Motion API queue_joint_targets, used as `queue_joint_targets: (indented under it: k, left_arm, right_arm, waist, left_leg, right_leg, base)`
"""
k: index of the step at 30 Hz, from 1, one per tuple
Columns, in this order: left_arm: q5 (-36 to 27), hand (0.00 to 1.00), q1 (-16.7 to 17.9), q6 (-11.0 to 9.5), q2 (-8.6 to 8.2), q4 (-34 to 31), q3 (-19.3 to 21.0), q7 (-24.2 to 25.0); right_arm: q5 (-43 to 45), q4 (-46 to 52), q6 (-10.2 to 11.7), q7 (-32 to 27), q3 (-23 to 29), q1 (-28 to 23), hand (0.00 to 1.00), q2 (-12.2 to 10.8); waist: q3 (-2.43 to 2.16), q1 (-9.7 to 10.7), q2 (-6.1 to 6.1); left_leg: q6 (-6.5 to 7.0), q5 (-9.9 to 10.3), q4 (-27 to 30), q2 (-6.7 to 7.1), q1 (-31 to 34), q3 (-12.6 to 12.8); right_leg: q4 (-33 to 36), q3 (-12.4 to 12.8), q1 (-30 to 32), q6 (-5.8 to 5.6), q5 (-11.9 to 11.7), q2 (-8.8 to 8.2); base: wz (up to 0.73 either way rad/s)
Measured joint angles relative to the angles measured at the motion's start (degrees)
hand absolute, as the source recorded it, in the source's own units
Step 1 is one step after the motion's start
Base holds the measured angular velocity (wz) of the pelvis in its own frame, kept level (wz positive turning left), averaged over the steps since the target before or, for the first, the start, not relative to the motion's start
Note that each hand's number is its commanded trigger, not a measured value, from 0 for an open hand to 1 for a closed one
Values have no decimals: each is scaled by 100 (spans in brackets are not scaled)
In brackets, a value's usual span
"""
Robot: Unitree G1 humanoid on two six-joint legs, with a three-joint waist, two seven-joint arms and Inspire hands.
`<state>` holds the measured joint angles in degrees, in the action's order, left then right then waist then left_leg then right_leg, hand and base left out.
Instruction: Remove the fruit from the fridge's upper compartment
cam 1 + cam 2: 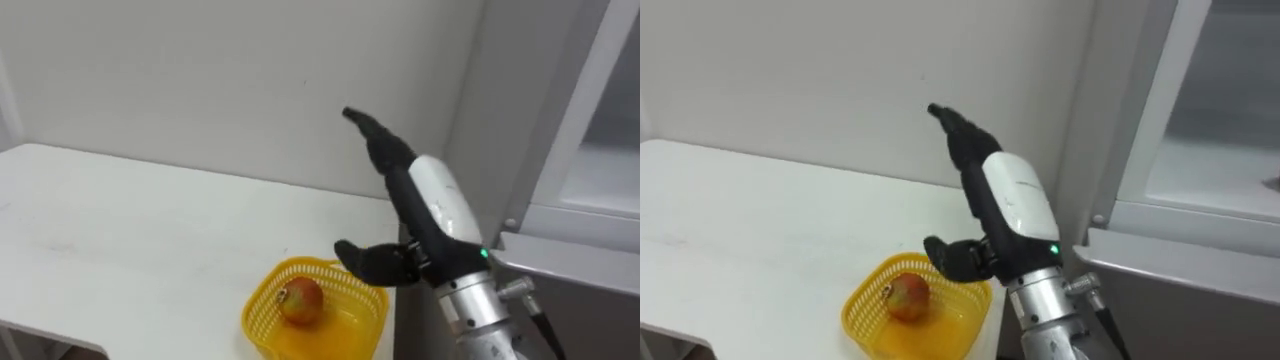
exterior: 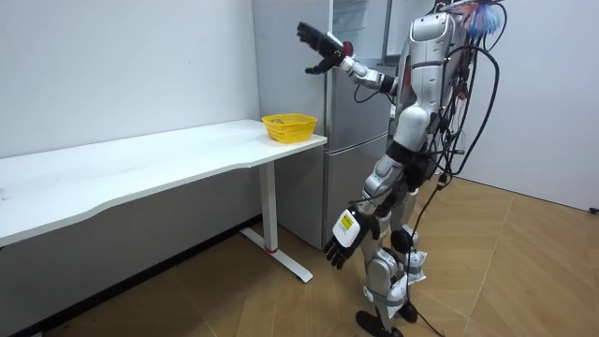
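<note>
Left eye view: the right hand (image 1: 422, 212) is up in the air above the white worktop (image 1: 150, 230), fingers stretched straight, thumb spread wide, holding nothing. The round reddish fruit (image 1: 301, 300) lies in the yellow plastic mesh basket (image 1: 256, 308), below the thumb and a little to its left, clear of the hand. The basket sits just beside the worktop's right end edge, next to the grey fridge (image 1: 500, 120). To the left, a broad stretch of worktop runs out to the wall.

Room view: the robot stands before the fridge at the worktop's end, right arm raised high. The left hand (image 2: 341, 245) hangs by the thigh, fingers loose.

Right eye view: same picture, with the fruit low and left of the spread thumb.
</note>
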<state>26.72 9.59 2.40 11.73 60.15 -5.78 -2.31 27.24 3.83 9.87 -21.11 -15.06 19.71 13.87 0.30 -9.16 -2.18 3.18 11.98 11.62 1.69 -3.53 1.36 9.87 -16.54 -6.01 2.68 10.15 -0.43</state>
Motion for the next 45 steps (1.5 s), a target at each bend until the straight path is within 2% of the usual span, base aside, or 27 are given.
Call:
queue_joint_targets:
  k: [2,5,7,8,12,16,19,24,26,28,29,31,32,36,39,43,45]
  left_arm:
    - [-1,0,-3,-4,-43,40,-7,-142]
    - [-6,0,4,-88,-92,92,-8,-263]
    - [-6,0,-9,-167,-92,180,-6,-338]
    - [-7,0,6,-187,-91,180,0,-389]
    - [-20,0,26,-232,-91,207,-1,-480]
    - [-16,0,11,-240,-124,346,-4,-512]
    - [-23,0,57,-236,-149,417,1,-503]
    - [-241,0,72,-244,-141,416,20,-492]
    - [-229,0,77,-262,-101,424,81,-492]
    - [-229,0,115,-265,-90,424,130,-492]
    - [-235,0,127,-267,-83,423,138,-491]
    - [-235,0,129,-268,-54,422,170,-488]
    - [-235,0,128,-269,-24,416,178,-482]
    - [-219,0,118,-272,-8,402,284,-373]
    - [-198,0,123,-267,4,399,335,-284]
    - [-183,0,148,-249,6,394,546,-189]
    - [-167,0,158,-239,10,393,635,-189]
  right_arm:
    - [-62,569,20,-303,94,-403,0,-18]
    - [-217,1221,213,-546,181,-851,0,-23]
    - [-304,1441,331,-669,273,-949,0,-24]
    - [-322,1585,339,-755,362,-988,0,-22]
    - [-343,1927,426,-1130,641,-997,0,-17]
    - [-259,2189,549,-1329,887,-1031,0,-16]
    - [-208,2177,579,-1535,1051,-1050,0,83]
    - [-691,2123,598,-1579,1418,-1115,0,244]
    - [-1081,2095,607,-1627,1692,-1112,0,267]
    - [-1287,1911,646,-1679,1967,-1103,0,377]
    - [-1480,1740,658,-1694,2152,-1100,0,536]
    - [-1723,1452,632,-1715,2375,-1072,0,698]
    - [-1814,1326,618,-1744,2444,-1057,0,718]
    - [-1954,948,619,-1755,2540,-1010,0,827]
    - [-2050,615,501,-1761,2548,-927,0,935]
    - [-2356,-141,400,-1744,2552,-475,0,1066]
    - [-2647,-420,261,-1729,2560,-333,0,1196]
  waist:
    - [-13,121,18]
    - [-42,253,43]
    - [-59,308,50]
    - [-66,416,41]
    - [-72,473,50]
    - [-84,635,44]
    - [-77,733,26]
    - [-54,764,-42]
    - [-18,753,-99]
    - [-19,770,-127]
    - [-20,780,-145]
    - [-22,769,-172]
    - [-20,765,-187]
    - [-29,754,-211]
    - [-14,743,-237]
    - [11,721,-334]
    - [-27,712,-395]
  left_leg:
    - [0,0,-2,-1,-2,32]
    - [2,-1,-29,-8,-13,112]
    - [5,0,-39,-14,-22,178]
    - [8,-2,-39,-13,-23,182]
    - [7,-2,-92,-45,-117,327]
    - [6,-1,-94,-47,-148,326]
    - [6,-1,-129,-45,-220,332]
    - [4,-3,-109,-38,-207,322]
    - [3,-3,-99,-37,-202,323]
    - [5,-2,-75,-31,-195,316]
    - [9,0,-65,-25,-196,302]
    - [11,1,-62,-20,-198,299]
    - [11,1,-69,-22,-198,298]
    - [10,1,-85,-23,-199,286]
    - [10,0,-101,-16,-198,251]
    - [9,0,-88,-17,-164,244]
    - [9,0,-86,-16,-154,234]
  right_leg:
    - [7,58,10,1,0,5]
    - [83,165,84,0,0,8]
    - [86,254,107,2,-1,18]
    - [91,258,107,2,-3,16]
    - [98,404,94,16,-15,50]
    - [92,419,68,16,-18,60]
    - [89,432,13,14,-17,60]
    - [80,442,16,11,-13,60]
    - [60,450,12,6,-2,63]
    - [-2,386,-13,1,-5,49]
    - [-11,367,-39,-5,-10,43]
    - [-15,365,-44,-8,-10,40]
    - [-19,365,-42,-8,-10,42]
    - [-21,335,-41,-9,-7,41]
    - [-27,315,-34,-12,6,37]
    - [-20,333,-2,-10,14,44]
    - [-21,322,13,-10,14,43]
  base:
    - [-10]
    - [-15]
    - [-20]
    - [-9]
    - [-17]
    - [-2]
    - [-1]
    - [1]
    - [0]
    - [6]
    - [8]
    - [3]
    - [0]
    - [1]
    - [4]
    - [0]
    - [3]
